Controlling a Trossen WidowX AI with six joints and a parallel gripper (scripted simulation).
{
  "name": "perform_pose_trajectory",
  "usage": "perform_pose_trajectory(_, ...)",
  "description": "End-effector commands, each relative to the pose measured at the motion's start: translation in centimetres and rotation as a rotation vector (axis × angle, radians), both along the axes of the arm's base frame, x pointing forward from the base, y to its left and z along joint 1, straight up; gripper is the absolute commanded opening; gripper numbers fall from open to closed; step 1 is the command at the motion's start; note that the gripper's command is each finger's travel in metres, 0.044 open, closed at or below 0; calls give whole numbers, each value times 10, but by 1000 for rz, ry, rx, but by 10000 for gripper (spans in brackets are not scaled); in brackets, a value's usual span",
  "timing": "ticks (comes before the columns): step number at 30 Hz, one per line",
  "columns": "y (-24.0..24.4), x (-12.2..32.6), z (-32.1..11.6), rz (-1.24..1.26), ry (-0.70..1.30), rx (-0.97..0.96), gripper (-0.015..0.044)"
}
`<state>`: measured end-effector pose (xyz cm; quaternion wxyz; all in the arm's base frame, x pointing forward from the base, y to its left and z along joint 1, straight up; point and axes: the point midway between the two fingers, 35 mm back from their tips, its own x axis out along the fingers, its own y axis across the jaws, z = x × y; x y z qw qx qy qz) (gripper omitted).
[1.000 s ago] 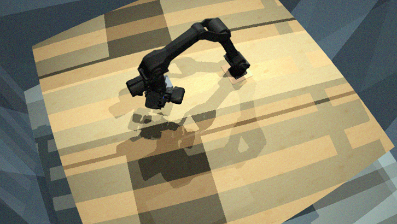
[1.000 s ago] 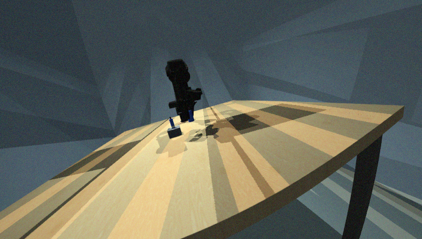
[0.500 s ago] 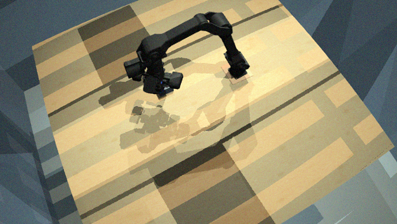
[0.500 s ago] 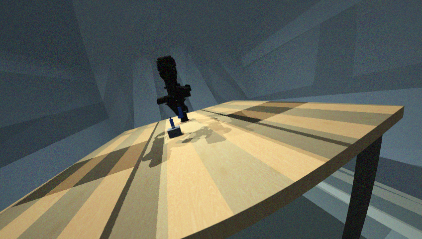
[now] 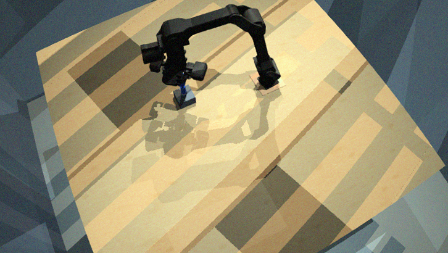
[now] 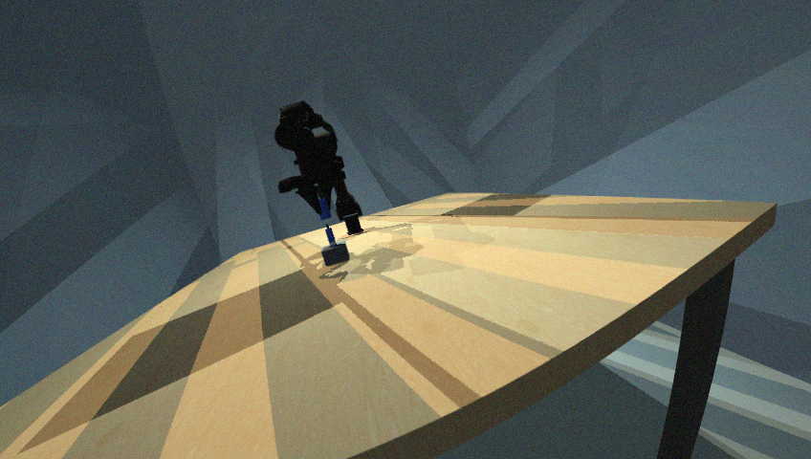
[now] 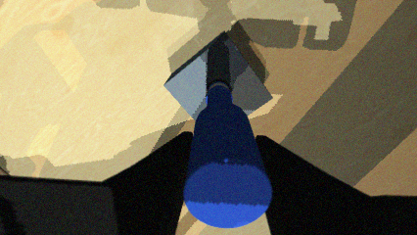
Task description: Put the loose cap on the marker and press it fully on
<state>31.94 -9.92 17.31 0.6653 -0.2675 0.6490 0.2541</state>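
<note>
The black gripper (image 5: 182, 78) (image 6: 323, 210) (image 7: 224, 138) is shut on the blue cap (image 6: 324, 207) (image 7: 227, 182), which points down between the fingertips. The dark grey holder block (image 5: 185, 99) (image 6: 335, 255) (image 7: 250, 93) sits on the table. The blue marker (image 5: 183, 90) (image 6: 330, 236) stands upright in it, with a dark tip on top. In the exterior view the cap is just above the tip, with a small gap, and slightly to its left. In the wrist view the cap hides most of the marker.
The arm's base (image 5: 269, 79) (image 6: 353, 223) stands on the striped table (image 5: 328, 142) (image 6: 512, 295), to the right of the holder block in the top view. Dark shadows of the arm fall on the table around the block.
</note>
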Motion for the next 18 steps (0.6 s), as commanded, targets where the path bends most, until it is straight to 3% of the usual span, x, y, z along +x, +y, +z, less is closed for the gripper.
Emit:
perform_pose_trajectory(1,-3,-3,3,8,-1,1,0)
perform_pose_trajectory(18,-4,-2,-13,8,-1,1,0)
